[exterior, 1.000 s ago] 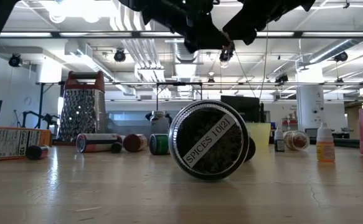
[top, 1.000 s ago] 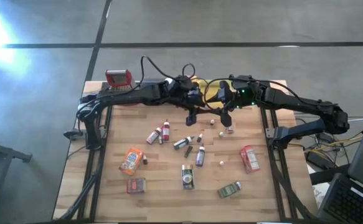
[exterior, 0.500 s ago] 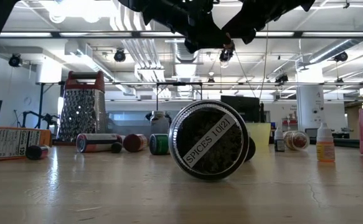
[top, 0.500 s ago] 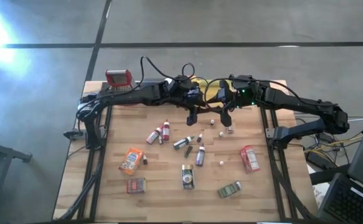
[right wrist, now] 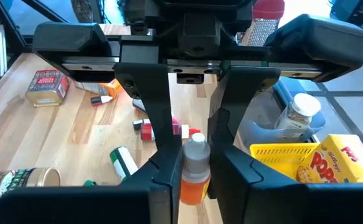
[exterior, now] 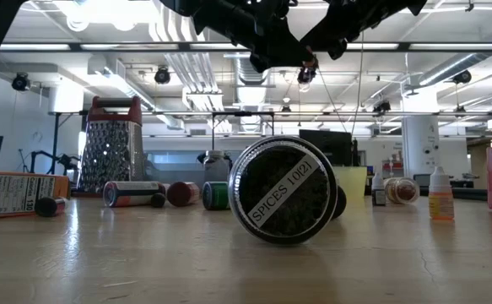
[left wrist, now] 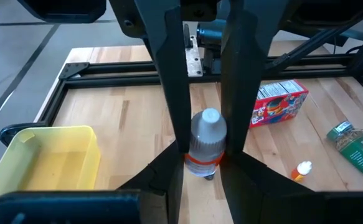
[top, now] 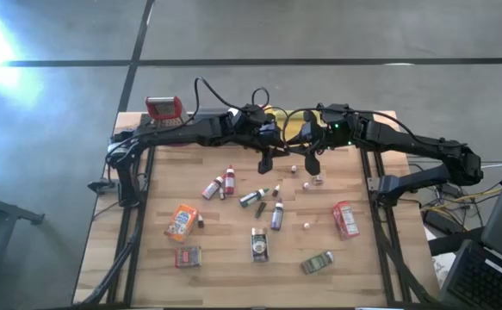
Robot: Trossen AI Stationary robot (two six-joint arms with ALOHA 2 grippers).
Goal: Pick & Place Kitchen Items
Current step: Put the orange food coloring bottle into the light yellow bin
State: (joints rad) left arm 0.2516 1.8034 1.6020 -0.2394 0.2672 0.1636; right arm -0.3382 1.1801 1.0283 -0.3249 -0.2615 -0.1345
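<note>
Fingers of both arms are clenched on the same small bottle, lifted clear of the bench.

From above, the left gripper and right gripper hang close together near the bench's far edge, just in front of the yellow tray. That spot suits a drop into the tray, I judge. The other kitchen items lie loose across the middle: an orange packet, a red packet, a tin, a spice jar and several tiny bottles. The grater stands at the far left corner.

At bench height, both arms cross the top of the picture, well above everything. The spice jar lies on its side, lid toward the camera, so it could roll if nudged. The grater stands behind, with more jars lying beside it.

The left wrist view shows a clear bottle with a white cap and red band, upright, pinched at its body between both fingers. The yellow tray sits just beside it.

The right wrist view shows the same bottle with a white dropper cap, upright, squeezed at the shoulder between the fingers. This narrow hold keeps it vertical for placing.
</note>
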